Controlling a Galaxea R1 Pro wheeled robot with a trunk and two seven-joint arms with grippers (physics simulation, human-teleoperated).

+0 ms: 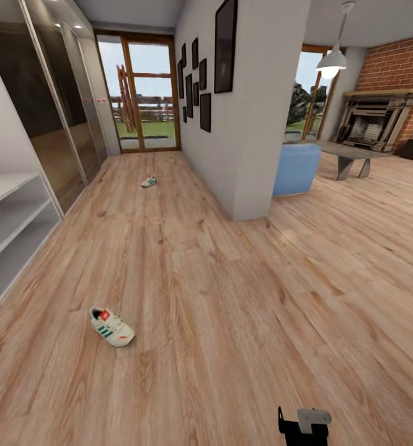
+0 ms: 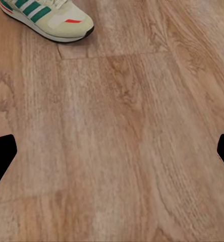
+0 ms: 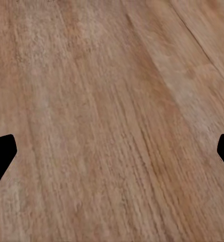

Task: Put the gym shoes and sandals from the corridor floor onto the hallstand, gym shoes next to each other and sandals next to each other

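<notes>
One cream-white gym shoe (image 1: pixel 111 326) with green stripes lies on the wood-plank corridor floor (image 1: pixel 188 310) at the near left. The second gym shoe (image 1: pixel 149 181) lies far down the corridor, toward the glass door. In the left wrist view the near gym shoe (image 2: pixel 46 17) lies on the planks well beyond my left gripper (image 2: pixel 112 156), which is open and holds nothing. My right gripper (image 3: pixel 112 156) is open over bare floor (image 3: pixel 112 101). The sandals are out of view; the hallstand is the white open shelving at the left.
Low white open shelving (image 1: pixel 8 229) and mirrored wardrobe doors (image 1: pixel 57 124) line the left wall. A white wall corner (image 1: pixel 250 155) juts in at centre right, with a blue armchair (image 1: pixel 296 168) and a grey table (image 1: pixel 349 152) beyond. A piece of my right arm (image 1: pixel 304 426) shows low.
</notes>
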